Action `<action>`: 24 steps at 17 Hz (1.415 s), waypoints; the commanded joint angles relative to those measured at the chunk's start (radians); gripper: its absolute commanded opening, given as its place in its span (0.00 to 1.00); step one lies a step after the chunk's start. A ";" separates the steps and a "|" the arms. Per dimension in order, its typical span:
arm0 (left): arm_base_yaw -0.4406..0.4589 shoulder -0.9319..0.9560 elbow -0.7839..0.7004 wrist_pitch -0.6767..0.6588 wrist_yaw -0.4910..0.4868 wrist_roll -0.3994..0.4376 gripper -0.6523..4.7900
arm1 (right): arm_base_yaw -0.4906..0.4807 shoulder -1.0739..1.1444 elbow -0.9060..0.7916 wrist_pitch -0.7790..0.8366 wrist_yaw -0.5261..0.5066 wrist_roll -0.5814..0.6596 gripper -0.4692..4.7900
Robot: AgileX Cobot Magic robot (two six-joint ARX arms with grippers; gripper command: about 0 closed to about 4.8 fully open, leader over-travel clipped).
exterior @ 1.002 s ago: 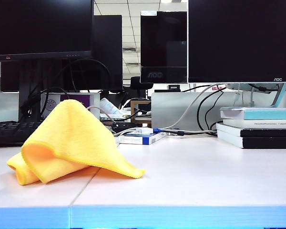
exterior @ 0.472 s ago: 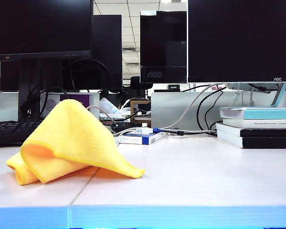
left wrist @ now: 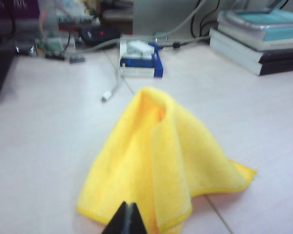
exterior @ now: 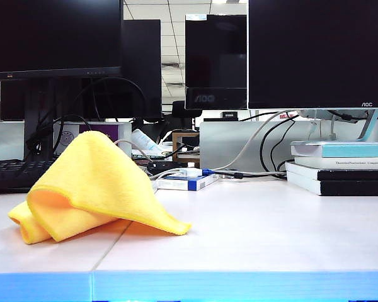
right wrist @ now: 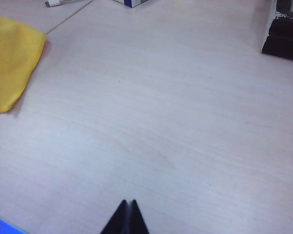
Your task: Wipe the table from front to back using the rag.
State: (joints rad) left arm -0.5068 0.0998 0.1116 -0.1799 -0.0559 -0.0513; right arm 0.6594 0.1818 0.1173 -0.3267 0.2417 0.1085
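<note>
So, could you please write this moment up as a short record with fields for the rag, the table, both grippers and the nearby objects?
rag: yellow, heaped in a peak on the left part of the table, free of both grippers
table: pale wood-grain, blue front edge
left gripper: shut, empty, near the rag's edge
right gripper: shut, empty, over bare table
nearby: blue-and-white box behind the rag; stacked books at right

The word "AOC" can be read on the lower frame of the middle monitor (exterior: 216,99) at the back. The same "AOC" stands small on the bottom edge of the big right monitor (exterior: 366,104). The spine of one book (exterior: 359,163) has a printed line, too small to read.
</note>
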 commanded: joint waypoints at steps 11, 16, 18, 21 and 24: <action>0.381 -0.098 -0.104 0.032 0.057 -0.009 0.11 | 0.000 -0.001 0.005 0.012 0.003 0.003 0.12; 0.465 -0.095 -0.104 -0.008 0.060 0.049 0.11 | 0.000 -0.001 0.005 0.012 0.003 0.003 0.12; 0.464 -0.095 -0.104 -0.006 0.058 0.055 0.11 | 0.000 -0.001 0.005 0.012 0.003 0.003 0.12; 0.464 -0.095 -0.104 -0.006 0.060 0.059 0.13 | 0.000 -0.001 0.005 0.012 0.003 0.003 0.12; 0.464 -0.095 -0.104 -0.006 0.059 0.059 0.13 | 0.000 -0.001 0.003 0.014 0.004 0.003 0.12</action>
State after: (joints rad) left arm -0.0410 0.0048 0.0097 -0.1680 -0.0025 0.0040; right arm 0.6594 0.1806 0.1177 -0.3286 0.2424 0.1089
